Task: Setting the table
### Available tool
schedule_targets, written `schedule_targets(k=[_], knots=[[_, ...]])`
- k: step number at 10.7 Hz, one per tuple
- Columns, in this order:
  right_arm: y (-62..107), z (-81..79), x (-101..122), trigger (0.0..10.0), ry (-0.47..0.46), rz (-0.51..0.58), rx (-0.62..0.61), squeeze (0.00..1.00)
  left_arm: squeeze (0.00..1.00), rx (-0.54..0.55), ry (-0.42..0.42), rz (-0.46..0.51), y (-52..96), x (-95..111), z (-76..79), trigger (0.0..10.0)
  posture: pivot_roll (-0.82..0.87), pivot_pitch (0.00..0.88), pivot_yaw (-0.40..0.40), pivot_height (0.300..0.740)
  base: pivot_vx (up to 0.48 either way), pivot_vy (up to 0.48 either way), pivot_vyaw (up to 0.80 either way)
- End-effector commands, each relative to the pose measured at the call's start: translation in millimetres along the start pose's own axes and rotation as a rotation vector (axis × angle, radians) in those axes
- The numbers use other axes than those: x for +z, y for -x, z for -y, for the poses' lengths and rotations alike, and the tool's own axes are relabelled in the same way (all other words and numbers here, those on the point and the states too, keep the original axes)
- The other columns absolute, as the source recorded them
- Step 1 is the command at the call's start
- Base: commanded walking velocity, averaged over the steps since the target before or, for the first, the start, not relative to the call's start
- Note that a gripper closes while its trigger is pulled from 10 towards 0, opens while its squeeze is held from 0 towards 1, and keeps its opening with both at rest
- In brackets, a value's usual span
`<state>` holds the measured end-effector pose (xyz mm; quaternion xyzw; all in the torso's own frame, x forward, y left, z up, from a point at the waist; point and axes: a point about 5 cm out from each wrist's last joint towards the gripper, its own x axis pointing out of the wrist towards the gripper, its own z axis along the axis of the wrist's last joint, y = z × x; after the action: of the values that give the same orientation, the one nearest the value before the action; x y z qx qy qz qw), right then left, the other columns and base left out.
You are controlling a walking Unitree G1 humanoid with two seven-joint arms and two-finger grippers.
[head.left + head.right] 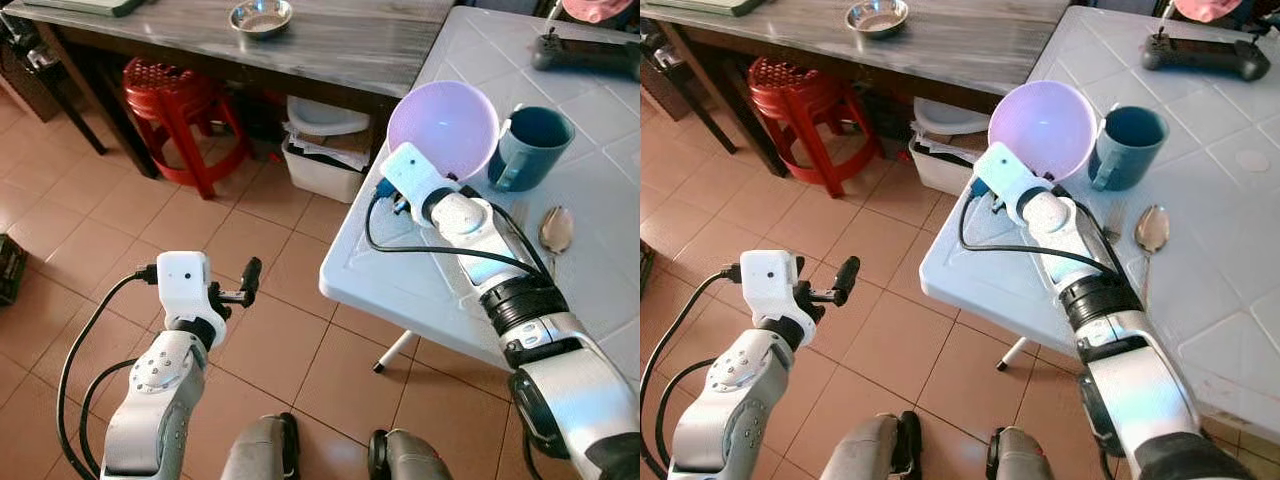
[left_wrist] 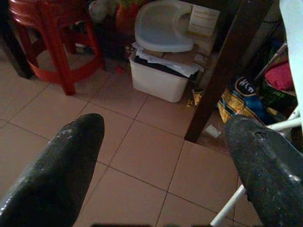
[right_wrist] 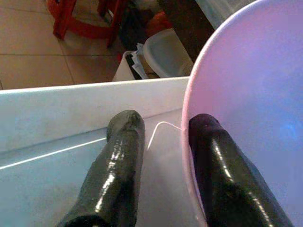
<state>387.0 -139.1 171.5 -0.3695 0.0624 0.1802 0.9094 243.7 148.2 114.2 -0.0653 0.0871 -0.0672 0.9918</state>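
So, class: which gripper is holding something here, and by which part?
The right gripper holds the purple bowl by its rim, one finger inside and one outside. The left gripper is open over the floor, holding nothing.

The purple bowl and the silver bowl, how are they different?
The purple bowl is bigger and tilted, on the white table with the right gripper at its rim. The silver bowl is smaller, shiny metal, sitting flat on the grey table, untouched. Both are round.

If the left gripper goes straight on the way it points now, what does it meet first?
Probably the tiled floor. The left gripper, fingers open, hangs over bare tiles and aims forward and down. Beyond stand a white bin and a dark table leg, but depth is unclear.
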Motion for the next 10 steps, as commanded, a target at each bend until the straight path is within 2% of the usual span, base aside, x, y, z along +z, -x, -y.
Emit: schedule_targets(k=[1,5,7,8,9,10], knots=[[1.6,-2.5,-9,0.0,0.021,-0.034,0.015,0.00,0.00,0.005,0.005,-0.019,0.9,-3,-3.2,10.0,0.09,0.170,0.091,0.740,0.000,0.000,0.00],[5.3,5.3,-12,0.0,0.073,-0.027,-0.016,0.00,0.00,0.029,0.007,-0.007,-1.6,-1,-4.1,10.0,0.09,0.164,0.078,0.740,0.000,0.000,0.00],[14.1,0.1,-24,0.0,0.068,-0.006,-0.042,0.00,0.00,0.041,0.011,-0.028,0.4,-8,-5.1,10.0,0.08,0.142,0.061,0.740,0.000,0.000,0.00],[19.8,-3.3,-20,0.0,0.066,0.071,-0.080,0.00,0.00,0.044,0.020,-0.016,-2.9,-7,-4.9,10.0,0.07,0.133,0.061,0.740,0.000,0.000,0.00],[26.5,-4.0,-7,0.0,0.041,0.191,-0.124,0.00,0.00,0.040,0.021,-0.004,-3.8,-6,-4.4,10.0,0.07,0.129,0.063,0.740,0.000,0.000,0.00],[31.7,-9.6,-6,0.0,0.034,0.224,-0.144,0.00,0.00,0.044,0.017,-0.001,-5.0,-6,-5.0,10.0,0.06,0.123,0.062,0.740,0.000,0.000,0.00]])
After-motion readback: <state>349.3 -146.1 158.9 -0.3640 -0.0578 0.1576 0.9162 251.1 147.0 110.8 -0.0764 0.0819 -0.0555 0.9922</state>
